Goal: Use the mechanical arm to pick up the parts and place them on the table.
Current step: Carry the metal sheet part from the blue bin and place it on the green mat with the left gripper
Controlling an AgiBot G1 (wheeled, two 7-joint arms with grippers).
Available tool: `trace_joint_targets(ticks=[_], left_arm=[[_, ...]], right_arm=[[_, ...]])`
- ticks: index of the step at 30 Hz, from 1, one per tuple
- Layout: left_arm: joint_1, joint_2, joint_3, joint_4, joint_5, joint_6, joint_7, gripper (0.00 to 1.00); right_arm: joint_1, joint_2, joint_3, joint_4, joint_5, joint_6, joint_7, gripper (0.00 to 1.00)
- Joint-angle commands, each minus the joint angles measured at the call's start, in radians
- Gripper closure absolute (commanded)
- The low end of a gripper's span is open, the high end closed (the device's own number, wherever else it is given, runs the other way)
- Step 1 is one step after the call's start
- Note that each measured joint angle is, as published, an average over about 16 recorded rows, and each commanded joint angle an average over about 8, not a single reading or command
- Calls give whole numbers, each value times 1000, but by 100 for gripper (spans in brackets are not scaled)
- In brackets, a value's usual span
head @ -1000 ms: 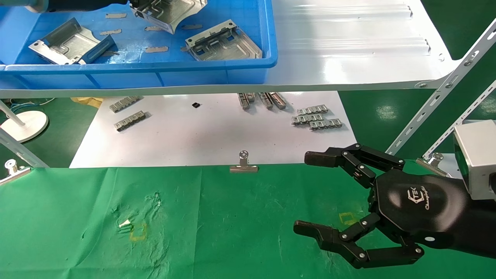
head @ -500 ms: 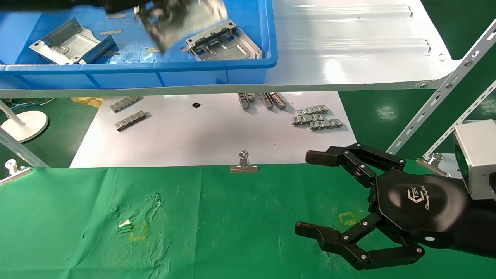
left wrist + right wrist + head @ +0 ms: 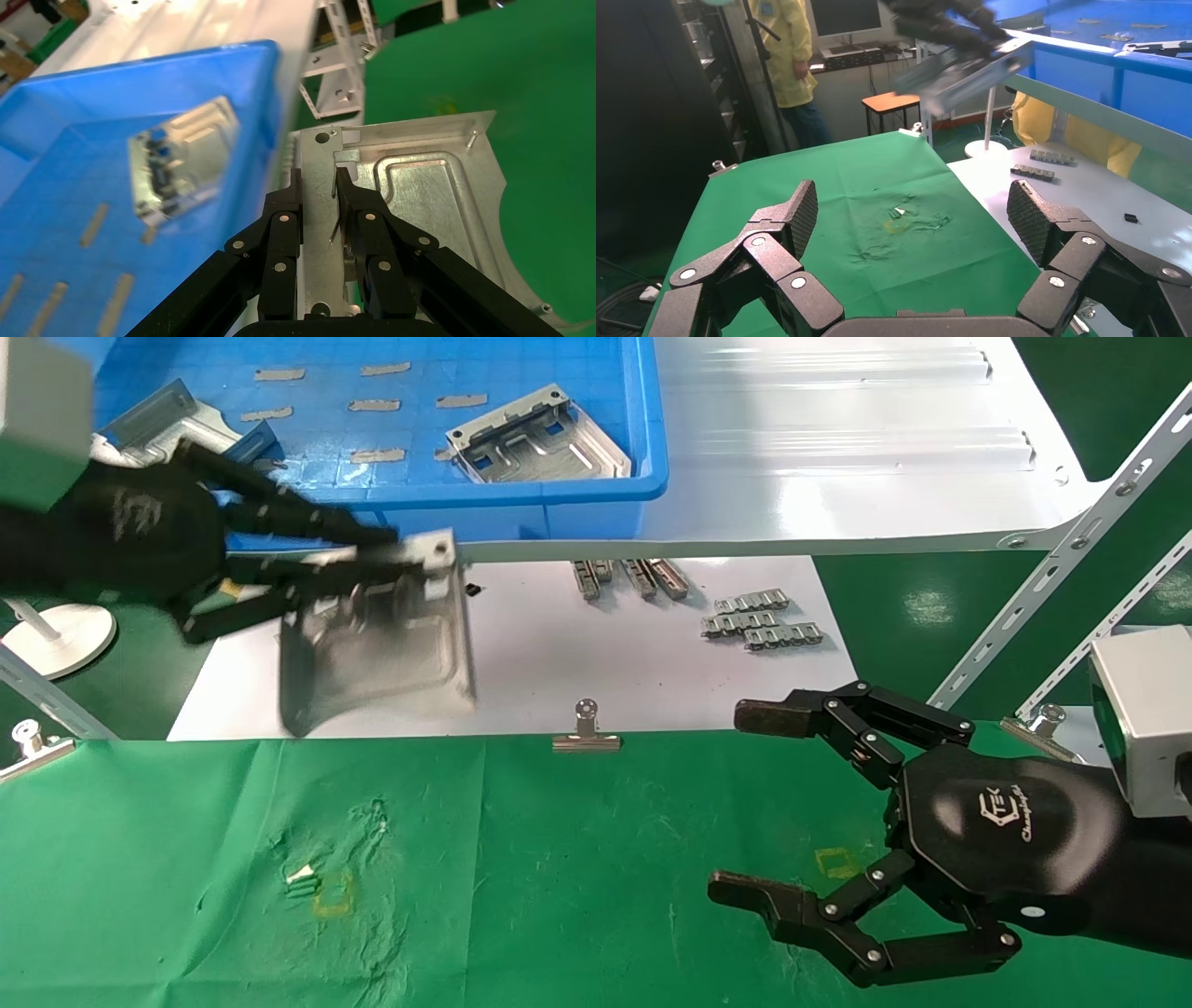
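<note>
Carrying one part (image 3: pixel 377 649), the left gripper (image 3: pixel 410 556) hangs over the white sheet (image 3: pixel 559 663), between the blue bin (image 3: pixel 521 509) on the far shelf (image 3: pixel 838 449) and the green table (image 3: pixel 577 877) in the near field. Its fingers (image 3: pixel 281 232) are clenched on the part's folded upper rim, one set either side of the metal as the left wrist view shows, so the plate hangs below and to the right of the grip with its curved cut-out edge lowest. A rim pinch of this kind likely suits a thin plate lying flat in a bin, though it leaves the plate free to swing; slippage is the evident risk. Two more parts lie in the bin, one (image 3: pixel 535 435) at its near right corner and one (image 3: pixel 177 416) at its left, partly behind the left hand. The held part is clear of the bin and not yet over the cloth; judged from this, the transfer stage is under way and set-down on the table remains. The right gripper (image 3: pixel 759 803) is parked high over the table's right side, fingers spread wide and holding nothing, well apart from the part. A yellow square mark (image 3: pixel 331 896) on the cloth, near and left, looks like a probable placement target.
</note>
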Motion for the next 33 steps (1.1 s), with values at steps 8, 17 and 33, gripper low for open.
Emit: trace_joint_targets(ticks=[8,17,33], left_arm=[[122,-150,153,-175,-98,-11,112,100],[208,-143,269,-99,-72,-36,315,100],[326,-69,275,131,-90,-135,514,0]], right_arm=[[0,0,0,0,0,0,0,0],[0,0,0,0,0,0,0,0],[0,0,0,0,0,0,0,0]])
